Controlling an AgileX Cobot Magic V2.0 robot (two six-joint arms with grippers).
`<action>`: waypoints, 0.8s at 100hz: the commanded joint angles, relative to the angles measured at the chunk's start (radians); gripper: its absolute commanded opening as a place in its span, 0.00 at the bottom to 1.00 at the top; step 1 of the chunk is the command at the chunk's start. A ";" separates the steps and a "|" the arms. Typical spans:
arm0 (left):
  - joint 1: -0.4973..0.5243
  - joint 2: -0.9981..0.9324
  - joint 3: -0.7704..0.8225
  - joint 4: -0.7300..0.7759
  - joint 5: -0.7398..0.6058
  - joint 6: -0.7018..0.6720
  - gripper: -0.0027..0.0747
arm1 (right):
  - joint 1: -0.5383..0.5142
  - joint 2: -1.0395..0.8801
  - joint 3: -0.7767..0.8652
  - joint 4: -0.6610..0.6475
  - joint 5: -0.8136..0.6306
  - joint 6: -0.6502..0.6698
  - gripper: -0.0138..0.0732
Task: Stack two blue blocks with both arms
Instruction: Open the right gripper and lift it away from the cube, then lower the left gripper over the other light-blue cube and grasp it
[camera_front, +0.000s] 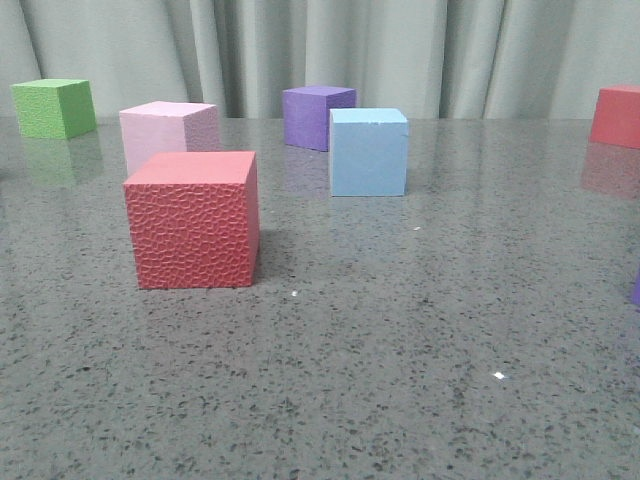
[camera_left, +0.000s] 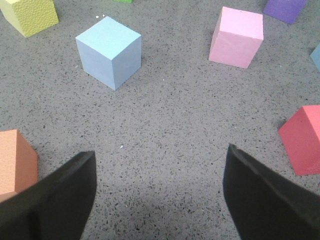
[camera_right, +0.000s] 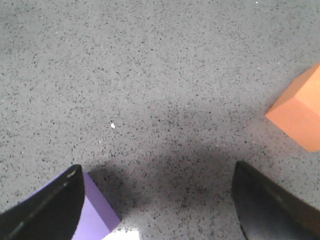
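Stacking has not begun, judging by how things lie: no block rests on another and neither tool holds anything. Nearest, in the left wrist view, the left tool (camera_left: 157, 200) hangs over bare speckled counter (camera_left: 165, 130) with its dark fingers (camera_left: 55, 200) spread wide and nothing between them; an orange cube (camera_left: 15, 160) sits just beside one finger and a red cube (camera_left: 305, 140) near the other. Beyond the gap stands one blue block (camera_left: 110, 52), alone on the counter, with a pink cube (camera_left: 237, 37) and a yellow-green cube (camera_left: 30, 15) farther off. The right tool (camera_right: 157, 205) is likewise wide open and empty, a purple cube (camera_right: 95, 215) at one finger and an orange cube (camera_right: 300, 110) off to the side; no blue block shows in its view. From the front, past a textured red cube (camera_front: 192, 220), a blue block (camera_front: 368, 152) sits flat on the counter with the purple cube (camera_front: 316, 116) behind it; whether it is the same one I cannot tell. Everything remains: grasp, carry, place.
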 joint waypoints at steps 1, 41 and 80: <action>0.003 0.012 -0.034 -0.008 -0.061 0.001 0.68 | -0.007 -0.045 0.001 -0.025 -0.071 -0.012 0.85; 0.003 0.026 -0.051 -0.008 -0.125 0.001 0.68 | -0.007 -0.071 0.021 -0.033 -0.080 -0.012 0.85; 0.003 0.346 -0.288 0.114 -0.137 0.013 0.68 | -0.007 -0.071 0.021 -0.032 -0.087 -0.012 0.85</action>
